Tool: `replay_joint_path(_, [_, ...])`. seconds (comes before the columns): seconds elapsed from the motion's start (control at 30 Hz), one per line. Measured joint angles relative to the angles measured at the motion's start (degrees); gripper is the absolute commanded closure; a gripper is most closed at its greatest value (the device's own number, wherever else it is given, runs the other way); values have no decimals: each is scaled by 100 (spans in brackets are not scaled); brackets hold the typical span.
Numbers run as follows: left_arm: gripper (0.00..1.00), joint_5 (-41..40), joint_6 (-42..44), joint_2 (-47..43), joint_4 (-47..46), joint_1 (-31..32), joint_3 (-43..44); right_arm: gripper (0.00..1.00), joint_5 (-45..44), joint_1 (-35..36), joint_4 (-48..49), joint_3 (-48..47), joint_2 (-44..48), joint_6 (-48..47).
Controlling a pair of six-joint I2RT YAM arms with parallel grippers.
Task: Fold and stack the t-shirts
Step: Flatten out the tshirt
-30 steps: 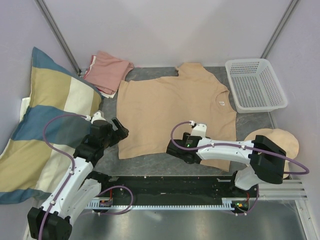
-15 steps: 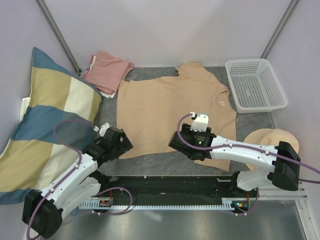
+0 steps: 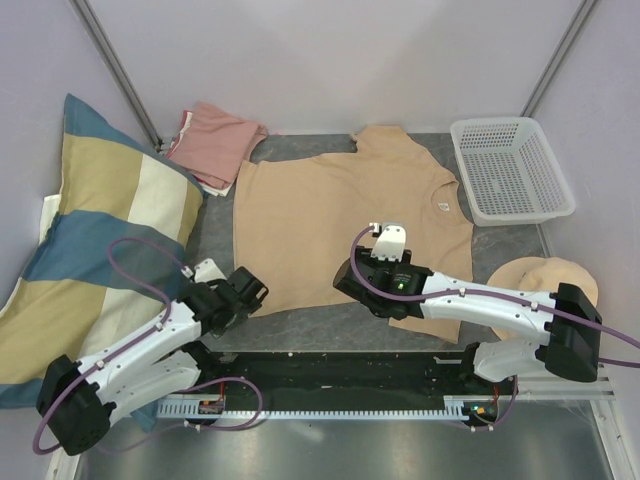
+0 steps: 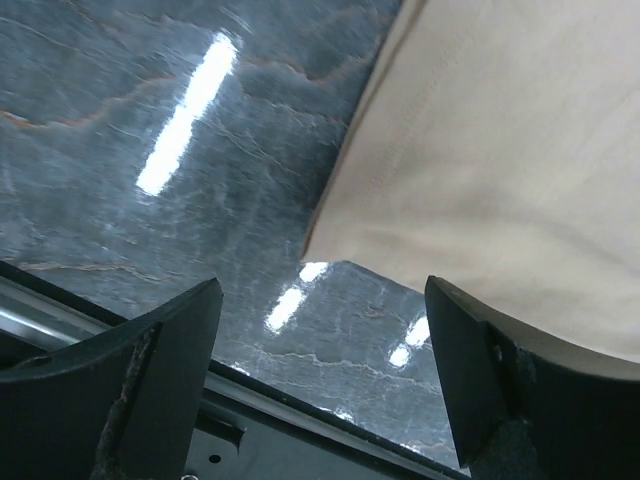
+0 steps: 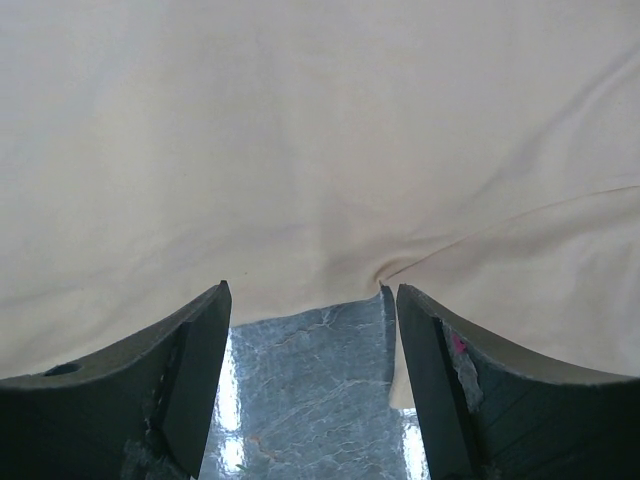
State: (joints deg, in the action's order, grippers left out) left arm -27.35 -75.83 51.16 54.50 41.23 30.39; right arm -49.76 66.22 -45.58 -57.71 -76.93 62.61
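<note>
Top external: tan t-shirt (image 3: pixel 330 220) lies flat. Left gripper (image 4: pixel 322 290) open at its near-left corner, right gripper (image 5: pixel 312 295) open above the near armpit. Pre-grasp for first fold; next, pinch near side.

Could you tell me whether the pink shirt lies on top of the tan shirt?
No, the pink shirt lies folded beside the tan shirt, not on it.

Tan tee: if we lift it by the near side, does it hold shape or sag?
Probably sags: the tan t-shirt lies flat with soft wrinkles, puckered at its near armpit. Likely light, being thin cloth. Pushed, it may slide on the glossy table rather than bunch.
</note>
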Motion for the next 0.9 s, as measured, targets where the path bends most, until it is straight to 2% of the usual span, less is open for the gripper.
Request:
replay_joint_path(0.13, [21,-267,-201,-125,249,2,9,24,105,0,175,37,-2,-131])
replay_joint_path(0.27, [26,-332,-291,168,326,2,61,24,173,0,260,61,-2,-197])
replay_joint_path(0.33, [30,-365,-297,317,319,4,85,24,197,2,286,83,0,-205])
replay_joint_path(0.53, [33,-396,-295,546,197,4,205,24,229,0,319,184,33,-203])
replay_joint_path(0.57, [37,-398,-295,579,177,4,225,24,234,0,319,210,42,-201])
replay_joint_path(0.8, [39,-404,-293,748,4,4,275,24,258,-4,317,293,48,-201])
replay_joint_path(0.83, [43,-402,-293,765,-13,4,275,24,260,-7,317,293,48,-203])
replay_joint_path(0.9, [44,-400,-291,793,-48,4,275,24,282,-9,317,293,48,-203])
